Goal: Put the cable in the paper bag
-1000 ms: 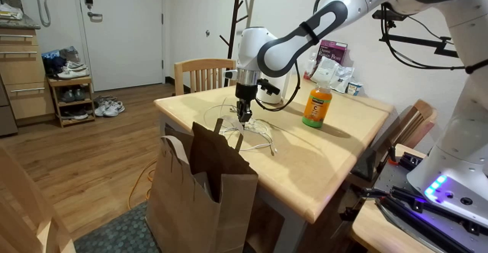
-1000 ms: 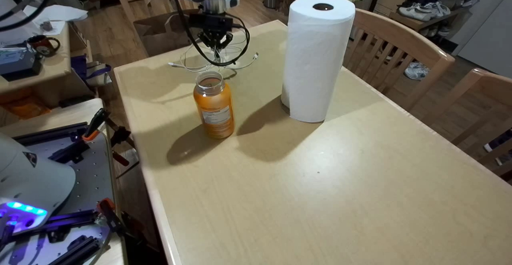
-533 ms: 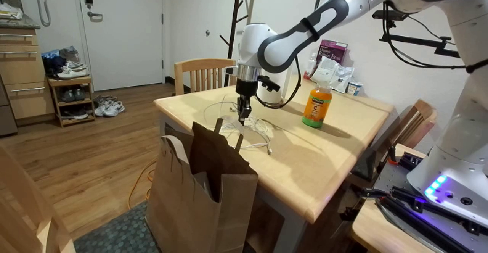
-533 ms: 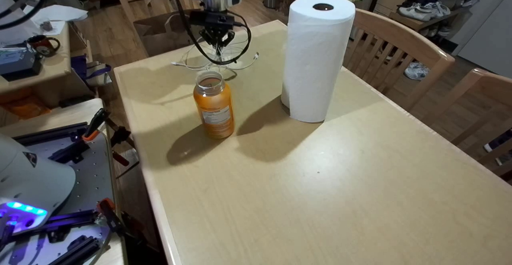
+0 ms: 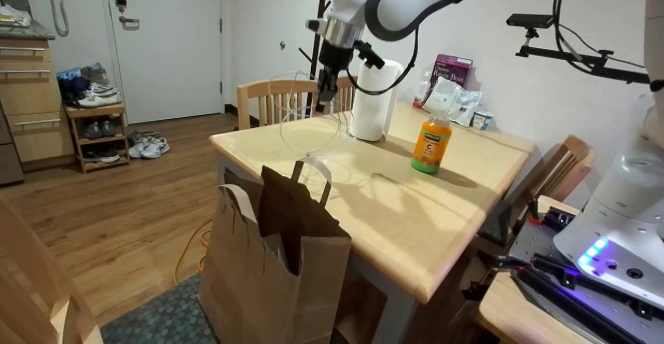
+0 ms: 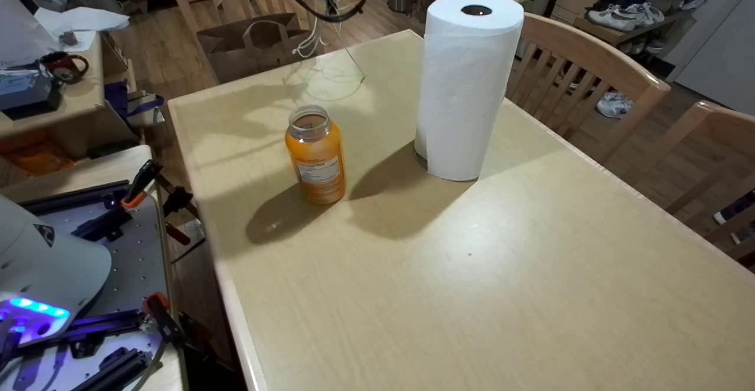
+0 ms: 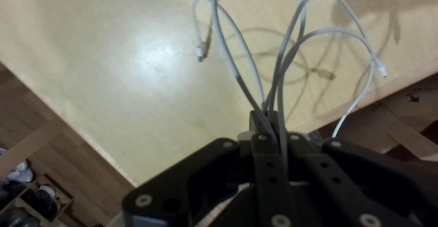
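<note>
Table (image 6: 472,296), dining, pale wood: is serving, by the task's logic, as the pick-up surface. Arm (image 5: 410,8), Franka Panda, white with dark trim: is reaching across that table, suspending its load in the air. Chair (image 5: 155,310), dark patterned seat: is standing at the table's side, seemingly acting as a raised support. Shopping bag (image 5: 249,287), brown kraft paper, two looped handles (image 5: 320,166): is standing upright just beside the table edge, apparently on that seat, its mouth facing up, presumably so that a load can be lowered straight in. Paper towel roll (image 6: 469,96), white: is standing on end, apparently having no part in the job. Vitamin C bottle (image 5: 431,146), orange with a green base: is standing upright on the table, likewise a bystander. Gripper (image 5: 321,107), black Robotiq: is hanging near the bag but not yet over its mouth, its jaws clamping on gathered strands, probably because a bunched grip is taking several loops at once. Cable (image 7: 280,66), thin, white, of charging type by its ends: is passing between the jaws at their tips, some strands running back toward the palm, loose loops fanning out beyond in the wrist view and drooping beside and below the gripper in both exterior views; whether the lowest loop is touching the table cannot be told. Plug (image 7: 200,51), small, white: is showing outside the jaws, well apart from them, perhaps risking a snag on a bag handle during transfer.
</note>
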Robot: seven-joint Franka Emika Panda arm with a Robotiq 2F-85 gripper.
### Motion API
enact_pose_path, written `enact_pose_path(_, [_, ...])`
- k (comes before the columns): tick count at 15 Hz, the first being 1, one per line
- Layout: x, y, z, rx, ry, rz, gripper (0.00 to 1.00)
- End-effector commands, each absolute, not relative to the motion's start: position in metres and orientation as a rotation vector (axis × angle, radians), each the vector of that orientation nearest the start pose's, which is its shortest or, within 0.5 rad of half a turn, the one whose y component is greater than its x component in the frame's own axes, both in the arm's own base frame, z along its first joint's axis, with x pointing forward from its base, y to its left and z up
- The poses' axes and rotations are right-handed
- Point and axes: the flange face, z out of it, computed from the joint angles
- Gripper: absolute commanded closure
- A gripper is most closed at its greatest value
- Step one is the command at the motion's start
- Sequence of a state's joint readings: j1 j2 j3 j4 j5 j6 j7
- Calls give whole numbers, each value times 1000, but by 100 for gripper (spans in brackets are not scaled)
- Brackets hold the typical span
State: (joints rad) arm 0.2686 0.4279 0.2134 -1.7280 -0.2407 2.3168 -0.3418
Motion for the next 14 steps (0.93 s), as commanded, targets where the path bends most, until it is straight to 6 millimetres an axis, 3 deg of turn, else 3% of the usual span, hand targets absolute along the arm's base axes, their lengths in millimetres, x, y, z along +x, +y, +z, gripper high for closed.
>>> enact_pose_path(1, [597, 319, 416, -2899, -1532, -339, 97])
enact_pose_path(5, [581, 361, 469, -2899, -1682, -389, 97])
enact_pose_path(14, [543, 449, 545, -2950, -1937, -428, 97])
